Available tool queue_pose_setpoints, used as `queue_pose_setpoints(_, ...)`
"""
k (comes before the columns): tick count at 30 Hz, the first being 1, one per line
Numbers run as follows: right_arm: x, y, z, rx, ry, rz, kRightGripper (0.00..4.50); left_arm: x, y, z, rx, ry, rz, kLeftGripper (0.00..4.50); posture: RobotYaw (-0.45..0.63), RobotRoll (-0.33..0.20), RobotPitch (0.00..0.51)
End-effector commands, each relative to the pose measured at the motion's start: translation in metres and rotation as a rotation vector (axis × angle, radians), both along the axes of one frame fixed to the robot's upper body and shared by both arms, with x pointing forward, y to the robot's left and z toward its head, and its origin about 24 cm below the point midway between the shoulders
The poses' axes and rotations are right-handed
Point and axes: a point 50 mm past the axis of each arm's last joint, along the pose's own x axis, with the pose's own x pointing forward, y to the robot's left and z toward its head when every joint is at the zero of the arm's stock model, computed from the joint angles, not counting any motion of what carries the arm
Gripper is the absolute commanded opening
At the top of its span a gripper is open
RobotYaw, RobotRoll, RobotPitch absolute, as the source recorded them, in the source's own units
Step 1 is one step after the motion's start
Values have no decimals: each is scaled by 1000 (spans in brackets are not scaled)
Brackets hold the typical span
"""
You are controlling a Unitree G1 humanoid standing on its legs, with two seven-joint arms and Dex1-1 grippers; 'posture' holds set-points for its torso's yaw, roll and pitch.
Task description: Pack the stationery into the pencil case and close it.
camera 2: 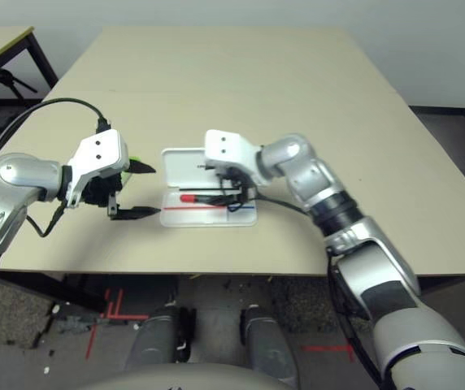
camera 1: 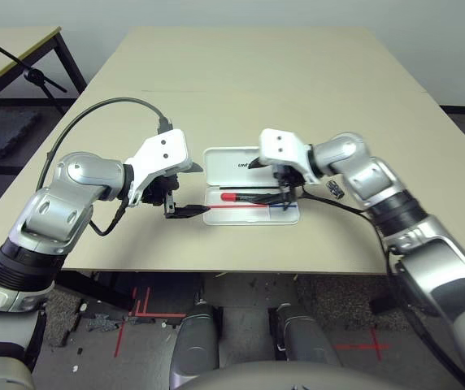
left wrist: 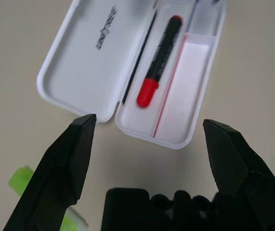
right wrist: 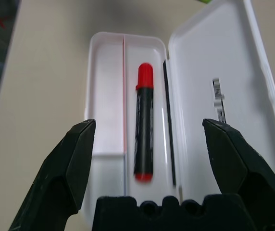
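**White case open at mid-frame, marker inside, both pincers empty**

White plastic pencil case point(camera 1: 251, 188) lying open on tan table point(camera 1: 241, 73), centre of head view, slightly below middle. Lid laid flat on far side, inner face up, dark lettering visible. Tray on near side, split by thin red divider line.

Black marker with red cap point(right wrist: 144, 122) resting lengthwise in tray compartment next to hinge; cap end toward picture left in head view. Compartment on other side of divider bare in both wrist views.

Lime-green highlighter point(left wrist: 21, 179) on table at picture left of case, apart from it, mostly hidden behind left pincer; green sliver seen at lower left of left wrist view.

Small black-and-silver clip point(camera 1: 335, 190) on table just right of right wrist, well apart from case.

Left gripper point(camera 1: 185, 212) at left end of case, fingers spread wide, nothing held.

Right gripper point(camera 1: 281, 197) over right part of tray, fingers spread wide above marker, nothing between them.
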Motion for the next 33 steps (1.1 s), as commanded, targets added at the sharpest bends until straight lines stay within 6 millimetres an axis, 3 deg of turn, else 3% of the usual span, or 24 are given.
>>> queue_pose_setpoints(1,-9,-15,21,113,17,11,4453,-1,1,-1,-5,-6,44,4500,18,0,53)
queue_pose_setpoints(5,-21,-43,37,215,56,-50,4453,0,4,-1,-21,-7,102,4500,18,0,56)
queue_pose_setpoints(9,-32,-57,36,222,82,-82,4453,0,7,-3,-27,1,144,4500,8,0,60)
queue_pose_setpoints(20,-29,-50,27,227,79,-128,4453,18,5,-11,-83,-44,324,4500,1,0,66)
queue_pose_setpoints(30,-25,-46,24,248,70,-137,4453,42,30,-23,-77,27,764,4500,14,0,72)
queue_pose_setpoints(33,-25,-45,23,246,72,-137,4453,45,33,-28,-42,65,806,4500,12,0,74)
